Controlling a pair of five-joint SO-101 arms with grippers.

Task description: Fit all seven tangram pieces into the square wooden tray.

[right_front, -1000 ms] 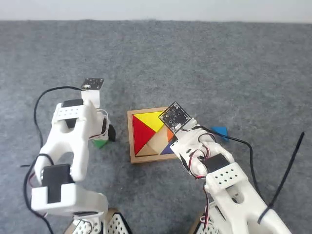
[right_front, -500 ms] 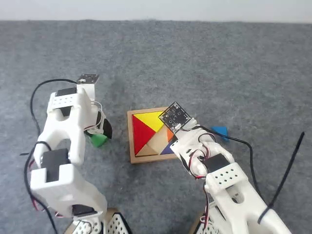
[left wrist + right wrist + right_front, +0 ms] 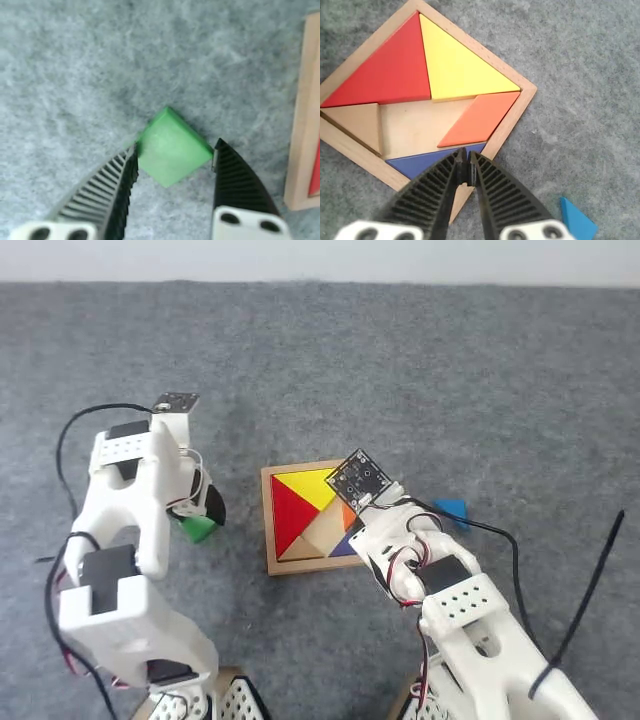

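**Green square between the left pincer's jaws, tray partly filled**

From the high view we've got the green square (image 3: 197,528) lying on the grey table (image 3: 400,370), just off the left side of the wooden tray (image 3: 267,525) and not touching it. The left arm (image 3: 140,500) is bent over it, with the left pincer (image 3: 203,520) right at the piece. The right arm (image 3: 410,560) hangs over the tray's right side. A light blue triangle (image 3: 452,510) sits on the table near that same side, outside the tray.

In the left wrist view the pincer is spread open, one jaw on each side of the green square. The tips are right at two opposite corners. We can't tell if they're actually pressing on it. The square looks flat on the table, and the tray's rim is near it.

In the right wrist view the right pincer (image 3: 467,155) is closed with nothing in it, hovering over the tray's edge by the dark blue piece (image 3: 425,162). Inside the tray we see a red triangle (image 3: 390,65) and a yellow triangle (image 3: 457,65) edge to edge. An orange parallelogram (image 3: 480,117) sits against the yellow one, and a plain wood triangle (image 3: 357,122) sits under the red. There's a patch of bare tray floor in the middle.
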